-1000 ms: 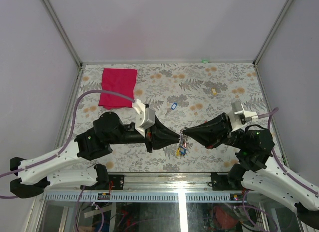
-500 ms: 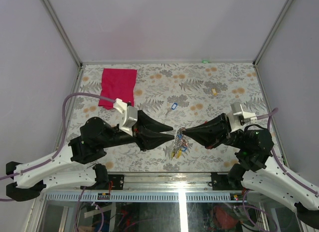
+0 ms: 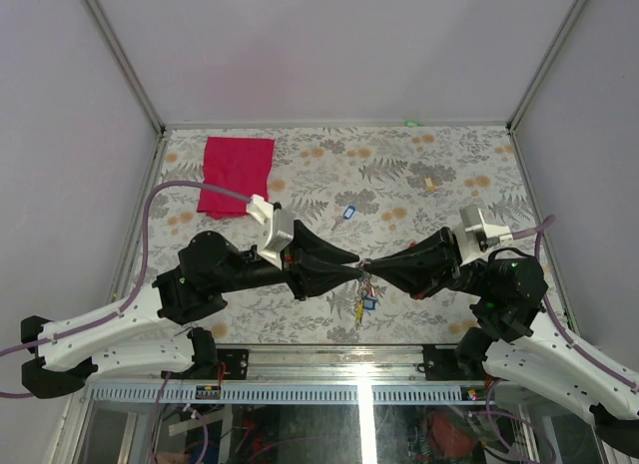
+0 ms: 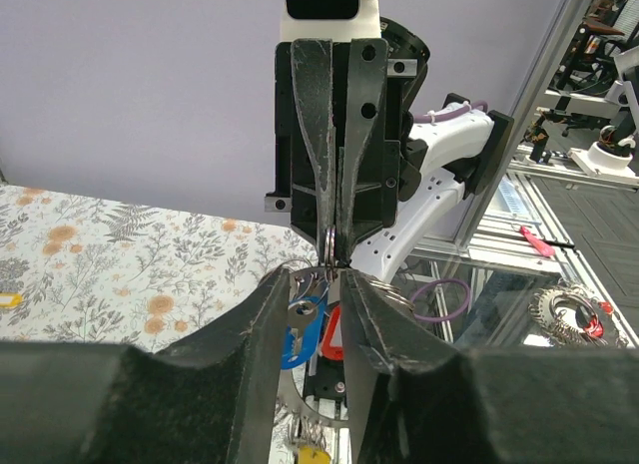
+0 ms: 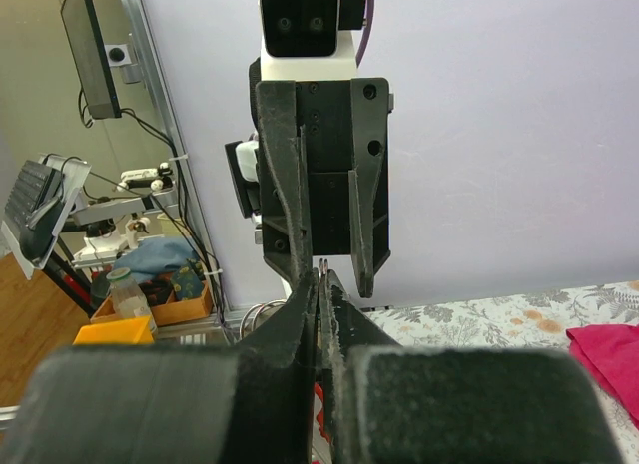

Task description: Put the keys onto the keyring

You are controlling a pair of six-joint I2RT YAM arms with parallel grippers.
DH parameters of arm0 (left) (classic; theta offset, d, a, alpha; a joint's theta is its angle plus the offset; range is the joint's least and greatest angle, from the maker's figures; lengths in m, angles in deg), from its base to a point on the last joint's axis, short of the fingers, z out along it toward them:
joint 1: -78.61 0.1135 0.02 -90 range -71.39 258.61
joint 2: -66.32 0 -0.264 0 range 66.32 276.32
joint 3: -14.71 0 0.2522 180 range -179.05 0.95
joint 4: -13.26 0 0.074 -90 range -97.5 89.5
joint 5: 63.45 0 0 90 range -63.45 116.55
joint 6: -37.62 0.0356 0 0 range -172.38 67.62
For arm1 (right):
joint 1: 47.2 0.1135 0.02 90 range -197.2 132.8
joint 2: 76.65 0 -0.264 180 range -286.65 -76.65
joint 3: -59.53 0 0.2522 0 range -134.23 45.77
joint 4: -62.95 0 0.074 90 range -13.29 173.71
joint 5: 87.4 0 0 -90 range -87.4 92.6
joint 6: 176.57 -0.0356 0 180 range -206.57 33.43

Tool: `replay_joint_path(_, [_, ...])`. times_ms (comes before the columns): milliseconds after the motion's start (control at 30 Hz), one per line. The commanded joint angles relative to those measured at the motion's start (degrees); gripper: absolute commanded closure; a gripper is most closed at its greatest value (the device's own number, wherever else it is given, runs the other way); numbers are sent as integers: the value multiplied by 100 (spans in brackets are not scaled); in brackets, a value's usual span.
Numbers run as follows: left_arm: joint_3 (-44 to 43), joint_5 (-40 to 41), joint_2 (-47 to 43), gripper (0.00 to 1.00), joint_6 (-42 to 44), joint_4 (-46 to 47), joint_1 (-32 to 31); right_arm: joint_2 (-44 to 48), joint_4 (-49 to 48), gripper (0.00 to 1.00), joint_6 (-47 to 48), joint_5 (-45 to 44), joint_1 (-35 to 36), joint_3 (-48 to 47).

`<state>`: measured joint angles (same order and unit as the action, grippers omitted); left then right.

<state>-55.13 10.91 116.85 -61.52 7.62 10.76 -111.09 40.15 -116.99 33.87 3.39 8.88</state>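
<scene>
- Right gripper (image 3: 369, 268): jaws pressed together, clamped on the thin wire of the keyring (image 4: 332, 248); the pinch shows clearly in the left wrist view, with the ring's edge caught between the two closed fingertips
- Keyring is held in the air above the near-middle of the table (image 3: 459, 155), between the two arms and off the surface
- Keys (image 3: 361, 302) hang in a bunch below the ring; the left wrist view shows a blue tag (image 4: 303, 324), a red tag (image 4: 333, 329) and, lowest, a yellow tag (image 4: 313, 454)
- Left gripper (image 3: 351, 272): fingers partway apart, tip to tip with the right gripper, both pointing at each other along one line
- Top of the hanging bunch sits in the gap between the left fingers (image 4: 262, 314); whether either pad actually touches a key or the ring cannot be told, since the dark fingers crowd the view
- Right wrist view confirms it: the opposing left fingers stand spread, one on each side of the ring wire
- Blue-tagged key (image 3: 347, 213) lies flat on the table, beyond the grippers and well apart from the ring
- Red cloth (image 3: 237, 173) lies at the far left of the table; small tan block (image 3: 429, 183) at the far right, both well clear of the arms
</scene>
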Motion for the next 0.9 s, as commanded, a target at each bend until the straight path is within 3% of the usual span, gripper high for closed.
replay_joint_path(0, [-18, -78, 58, 72, -34, 502, -34, -9, -387, 100, 66, 120, 0, -320])
replay_joint_path(200, [-89, -182, 186, 79, -35, 477, -30, 4, -381, 100, 69, 125, 2, -319])
replay_joint_path(367, [-185, -328, 294, 99, -26, 367, -28, 37, -278, 100, 109, 114, -1, -335])
replay_joint_path(467, [-313, -378, 323, 100, 26, 91, -34, 111, 1, 97, 293, 70, 1, -391])
replay_joint_path(633, [-839, -390, 412, 100, 314, -1168, -33, 394, 1264, 76, 1088, -48, 1, -721])
replay_joint_path(867, [-2101, -241, 899, 100, 902, -3549, -30, 707, 3225, 65, 1946, -197, -3, -1106])
